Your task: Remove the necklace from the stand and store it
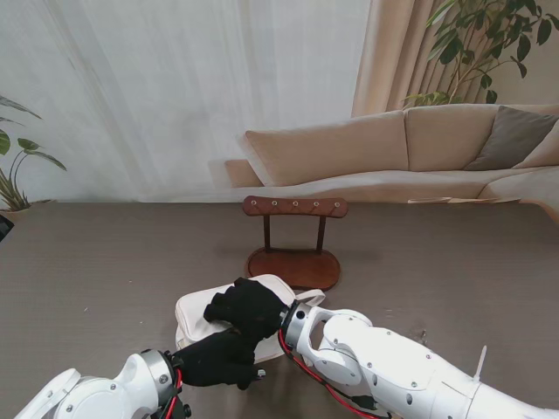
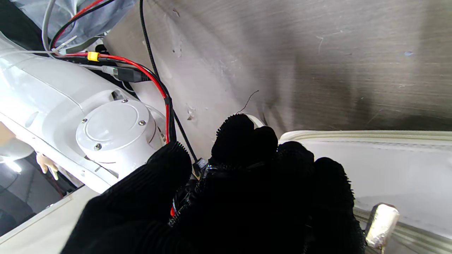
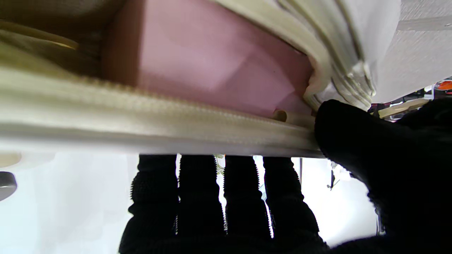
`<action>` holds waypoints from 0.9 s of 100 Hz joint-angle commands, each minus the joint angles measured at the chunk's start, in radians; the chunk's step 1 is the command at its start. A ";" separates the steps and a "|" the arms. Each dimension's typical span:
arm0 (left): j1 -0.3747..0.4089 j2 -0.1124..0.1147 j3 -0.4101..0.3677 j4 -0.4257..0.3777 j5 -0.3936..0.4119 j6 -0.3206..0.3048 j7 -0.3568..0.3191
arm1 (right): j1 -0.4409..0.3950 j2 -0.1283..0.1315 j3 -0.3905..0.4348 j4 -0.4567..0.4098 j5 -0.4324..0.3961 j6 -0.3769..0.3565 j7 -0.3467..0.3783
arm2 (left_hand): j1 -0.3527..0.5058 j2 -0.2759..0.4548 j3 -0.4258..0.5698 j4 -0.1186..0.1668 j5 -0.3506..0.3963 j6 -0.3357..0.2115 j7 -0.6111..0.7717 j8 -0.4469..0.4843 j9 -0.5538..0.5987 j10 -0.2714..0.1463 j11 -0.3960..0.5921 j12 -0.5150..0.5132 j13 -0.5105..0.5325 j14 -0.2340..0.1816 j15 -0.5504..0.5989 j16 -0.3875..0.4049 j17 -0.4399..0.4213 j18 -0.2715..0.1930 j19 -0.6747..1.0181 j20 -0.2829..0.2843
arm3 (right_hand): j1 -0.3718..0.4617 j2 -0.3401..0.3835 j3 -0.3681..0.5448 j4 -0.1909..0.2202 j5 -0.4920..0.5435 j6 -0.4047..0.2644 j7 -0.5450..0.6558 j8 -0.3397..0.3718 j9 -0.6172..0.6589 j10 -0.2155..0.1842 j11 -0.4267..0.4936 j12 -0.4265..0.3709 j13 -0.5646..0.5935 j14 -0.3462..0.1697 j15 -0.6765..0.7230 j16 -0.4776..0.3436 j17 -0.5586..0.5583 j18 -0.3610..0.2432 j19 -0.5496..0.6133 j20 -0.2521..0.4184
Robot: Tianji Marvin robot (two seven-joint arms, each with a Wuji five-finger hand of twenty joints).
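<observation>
I am holding the pouch [image 1: 203,319] with both hands: my right hand [image 1: 251,307] is gripping its zipper rim, four fingers [image 3: 201,197] on the outside and thumb pressed at the zip's end, while my left hand [image 1: 220,358] is curling against the pouch's near side, though I cannot tell whether it is truly clamping. The pouch's mouth is gaping, showing pink lining [image 3: 212,60]. Just beyond the pouch, the stand [image 1: 293,240] is standing bare, so removal looks done. The necklace I cannot make out; I judge it is going inside, with zipping left. The pouch's long axis is running at a slant to the stand's bar, left end nearer me.
</observation>
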State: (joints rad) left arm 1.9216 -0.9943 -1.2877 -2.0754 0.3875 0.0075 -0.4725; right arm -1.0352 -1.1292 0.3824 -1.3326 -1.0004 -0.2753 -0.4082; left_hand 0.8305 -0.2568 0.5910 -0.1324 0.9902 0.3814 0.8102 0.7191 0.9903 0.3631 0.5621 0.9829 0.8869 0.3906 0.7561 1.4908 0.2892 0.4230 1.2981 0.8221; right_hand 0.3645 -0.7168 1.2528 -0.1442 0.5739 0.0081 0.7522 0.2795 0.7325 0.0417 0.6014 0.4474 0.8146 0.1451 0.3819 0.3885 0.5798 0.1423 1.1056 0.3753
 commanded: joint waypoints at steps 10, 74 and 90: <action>-0.014 -0.017 0.018 0.020 0.007 -0.011 -0.003 | -0.047 -0.003 -0.035 0.062 0.007 -0.026 0.057 | 0.002 0.000 -0.009 0.009 0.005 -0.074 0.000 0.001 -0.010 -0.028 0.011 -0.020 0.008 0.039 -0.042 -0.011 -0.030 -0.037 0.021 -0.002 | -0.095 0.019 0.043 -0.013 0.005 -0.009 0.008 0.009 0.020 -0.035 0.020 0.004 0.128 -0.130 0.088 0.005 -0.201 -0.035 -0.013 -0.011; 0.088 -0.017 -0.061 -0.034 0.089 0.005 -0.008 | -0.197 0.006 0.222 -0.085 0.174 -0.147 0.214 | 0.006 0.004 -0.019 0.011 0.010 -0.081 0.006 0.000 -0.012 -0.031 0.014 -0.019 0.004 0.032 -0.046 -0.013 -0.031 -0.039 0.020 -0.002 | -0.276 0.025 -0.194 -0.030 -0.156 -0.081 -0.049 -0.022 -0.199 0.023 -0.051 -0.034 -0.142 0.060 -0.105 -0.060 -0.398 0.148 -0.324 0.011; 0.105 -0.019 -0.076 -0.039 0.098 0.006 -0.006 | -0.215 0.006 0.275 -0.120 0.204 -0.156 0.236 | 0.007 0.001 -0.019 0.009 0.003 -0.076 0.007 -0.001 -0.007 -0.033 0.016 -0.019 0.006 0.034 -0.044 -0.012 -0.031 -0.039 0.020 -0.002 | -0.308 0.064 -0.228 -0.037 -0.165 -0.083 -0.054 -0.026 -0.214 0.026 -0.058 -0.040 -0.159 0.065 -0.118 -0.066 -0.402 0.153 -0.346 0.019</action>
State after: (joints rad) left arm 2.0182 -1.0091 -1.3578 -2.1134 0.4818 0.0067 -0.4643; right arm -1.2350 -1.1254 0.6515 -1.4329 -0.8056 -0.4261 -0.1880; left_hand 0.8306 -0.2567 0.5883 -0.1325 0.9911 0.3034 0.8067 0.7143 1.0004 0.3062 0.5609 0.9672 0.8793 0.3917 0.7267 1.4798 0.2729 0.4147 1.2950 0.8207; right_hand 0.1846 -0.6527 1.1440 -0.1264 0.4444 -0.0559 0.7026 0.2643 0.5593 0.0639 0.5600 0.4214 0.6357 0.1884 0.2124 0.2975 0.2724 0.2484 0.7797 0.3759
